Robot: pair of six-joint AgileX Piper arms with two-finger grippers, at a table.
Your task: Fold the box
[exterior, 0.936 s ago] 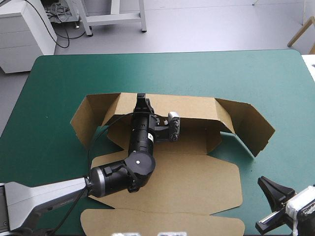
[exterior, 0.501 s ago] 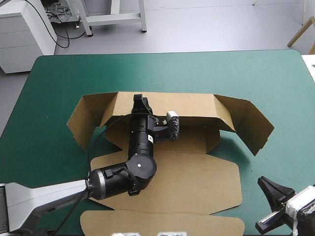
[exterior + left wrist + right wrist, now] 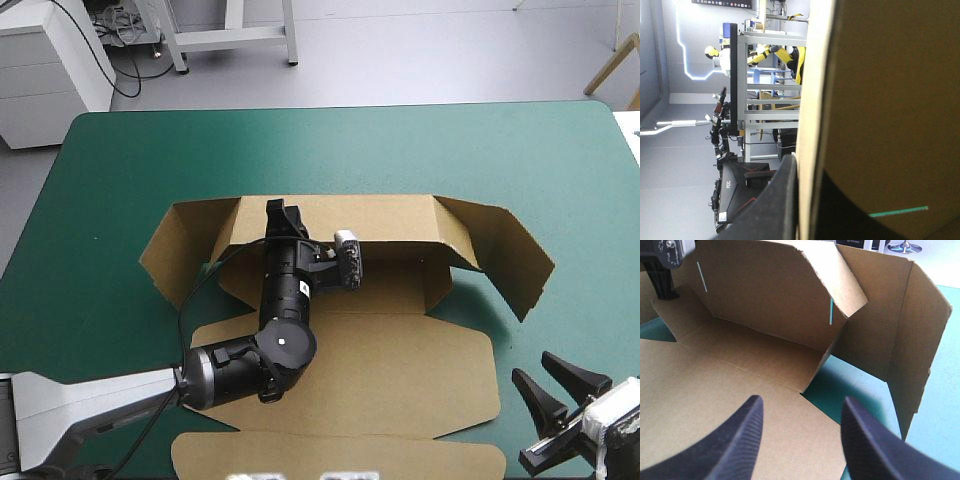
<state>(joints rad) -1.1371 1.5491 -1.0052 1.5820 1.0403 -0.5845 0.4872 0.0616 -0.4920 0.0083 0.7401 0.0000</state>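
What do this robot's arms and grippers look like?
The left arm has a silver-grey boxy link, then glossy black rounded joints, one marked with a small pale dot, and a black cylindrical wrist. The left gripper and right gripper have black jaws. These are broad curved fins that taper to points and are finely ribbed on their faces.

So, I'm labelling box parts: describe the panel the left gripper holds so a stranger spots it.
On the teal-green table lies a brown box, mostly flat. Its far long wall stands upright, the left gripper clamped on its top edge. Unlike the angled end flaps beside it, it runs straight.
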